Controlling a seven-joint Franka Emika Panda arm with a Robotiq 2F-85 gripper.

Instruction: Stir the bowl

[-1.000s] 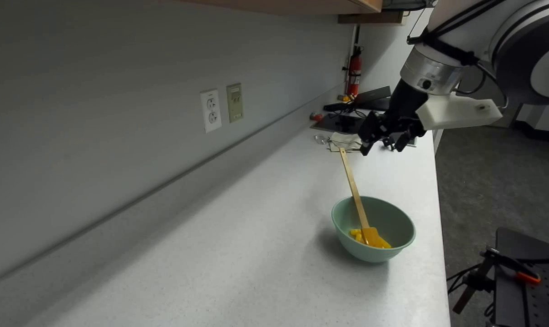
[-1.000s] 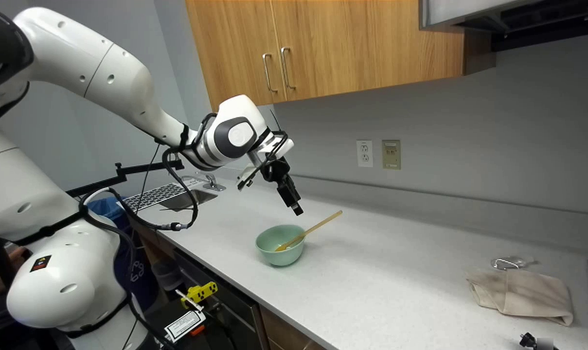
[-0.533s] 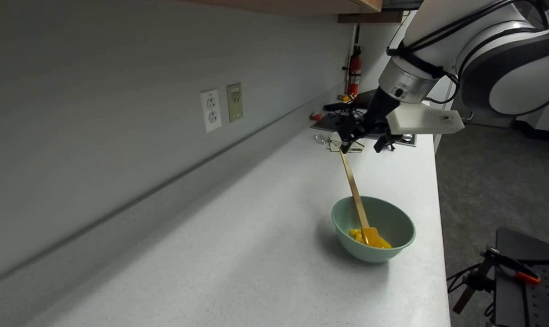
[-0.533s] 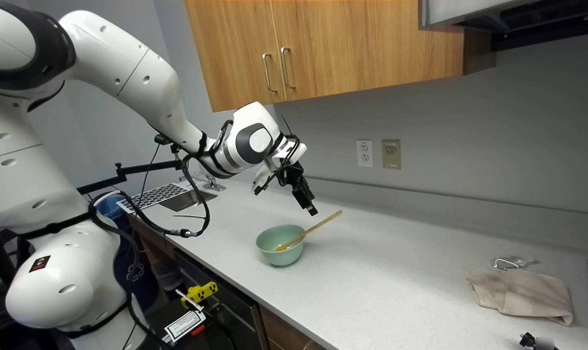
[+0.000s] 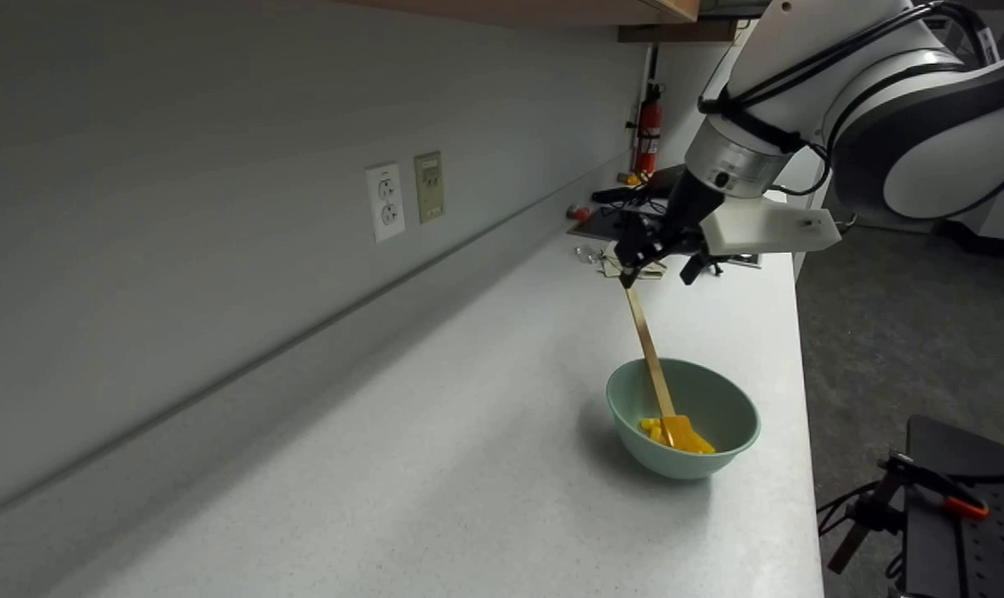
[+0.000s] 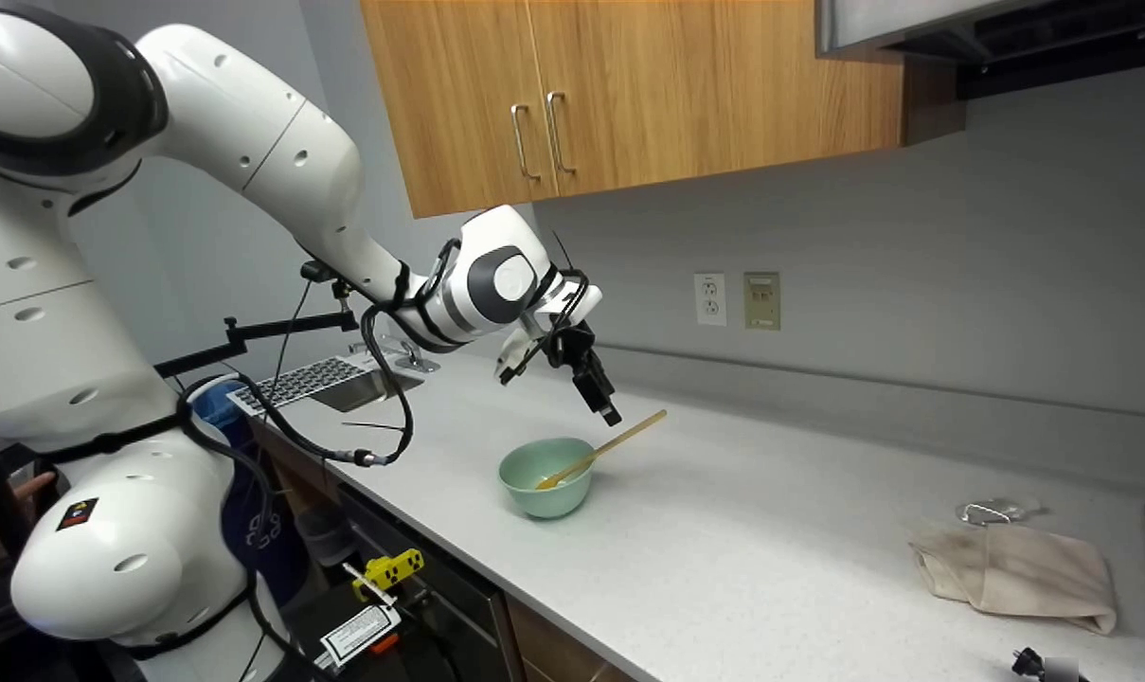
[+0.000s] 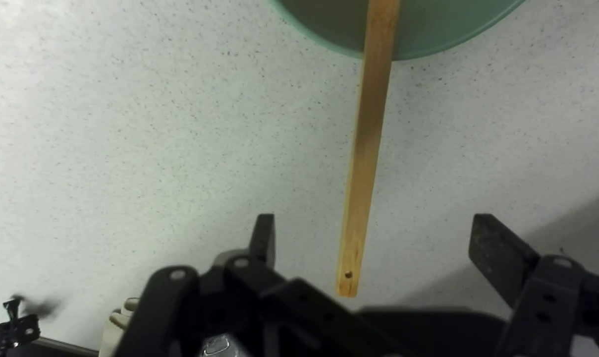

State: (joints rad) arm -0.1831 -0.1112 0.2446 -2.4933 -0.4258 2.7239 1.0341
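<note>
Near the counter's (image 5: 435, 465) free edge, at 4 o'clock in an exterior view, sits the bowl (image 5: 711, 400); toward its 9 o'clock the counter runs broadly to the wall (image 5: 219, 183). A spatula (image 5: 652, 365) juts over the rim toward 11 o'clock, its end showing between the gripper's (image 7: 378, 243) widely parted fingers in the wrist view. In an exterior view, a cloth (image 6: 1017, 573) lies well apart at the bowl's 3 o'clock.

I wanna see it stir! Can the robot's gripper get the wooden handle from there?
Probably yes. The gripper is open, and in the wrist view the wooden handle shows between its fingers, sticking out past the bowl. I see nothing blocking it.
</note>
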